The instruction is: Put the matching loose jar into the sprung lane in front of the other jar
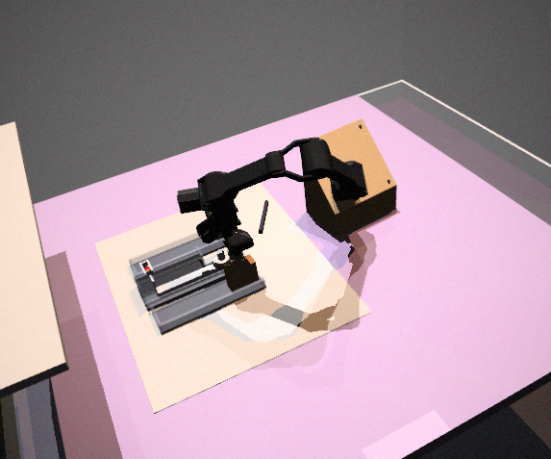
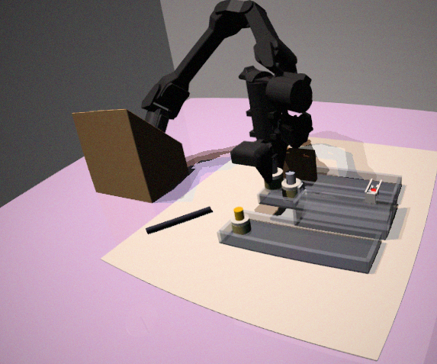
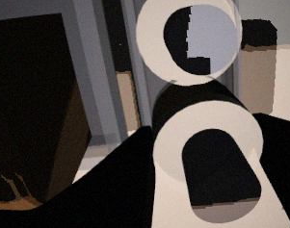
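My gripper (image 2: 273,178) (image 3: 201,131) is shut on a jar (image 2: 273,183) (image 3: 169,154) with a white ring top, at the front end of the sprung lane (image 2: 261,198). The fingers hide part of this jar, and its knob looks dark. A jar (image 2: 290,191) (image 3: 148,38) with a grey-blue knob stands in the lane just behind it, upright. In the wrist view the two jars are very close or touching. The held jar looks slightly higher than the lane jar; whether it touches the floor cannot be told. The pusher plate is not clearly visible.
A yellow-knobbed jar (image 2: 240,225) stands at the front of the neighbouring lane (image 2: 299,250). A dark brown block (image 1: 242,273) (image 2: 301,164) (image 3: 31,109) stands close beside the gripper on the other side. A black bar (image 1: 263,216) (image 2: 179,220) lies on the cream mat (image 1: 183,377) (image 2: 258,299).
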`<state>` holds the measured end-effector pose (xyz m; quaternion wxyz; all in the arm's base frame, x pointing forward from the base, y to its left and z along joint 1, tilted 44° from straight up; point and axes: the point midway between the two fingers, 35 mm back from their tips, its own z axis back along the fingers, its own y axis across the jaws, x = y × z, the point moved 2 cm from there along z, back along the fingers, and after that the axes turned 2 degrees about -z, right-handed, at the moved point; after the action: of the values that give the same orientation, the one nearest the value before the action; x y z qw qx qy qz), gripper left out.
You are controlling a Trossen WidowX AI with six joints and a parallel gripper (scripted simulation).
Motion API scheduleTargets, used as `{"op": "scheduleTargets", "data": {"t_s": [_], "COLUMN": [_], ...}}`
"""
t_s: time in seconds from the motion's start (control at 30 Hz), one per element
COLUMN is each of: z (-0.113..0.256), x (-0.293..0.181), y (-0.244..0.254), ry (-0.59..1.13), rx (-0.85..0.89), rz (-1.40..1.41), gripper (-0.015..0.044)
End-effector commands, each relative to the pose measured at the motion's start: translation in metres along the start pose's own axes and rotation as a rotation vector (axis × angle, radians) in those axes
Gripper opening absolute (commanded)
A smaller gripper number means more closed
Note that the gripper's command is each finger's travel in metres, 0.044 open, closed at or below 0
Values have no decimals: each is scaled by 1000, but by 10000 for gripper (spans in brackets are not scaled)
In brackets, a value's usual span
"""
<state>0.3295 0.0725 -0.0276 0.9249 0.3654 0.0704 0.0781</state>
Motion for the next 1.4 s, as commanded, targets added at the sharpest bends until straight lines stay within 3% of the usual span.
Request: {"op": "scheduleTargets", "data": {"t_s": [0.0,1.37], "z": [2,-13], "x": [8,7], "y": [3,3], "ry": [-21,-21], "rx": [4,5], "rz": [17,17], "gripper": [0,0]}}
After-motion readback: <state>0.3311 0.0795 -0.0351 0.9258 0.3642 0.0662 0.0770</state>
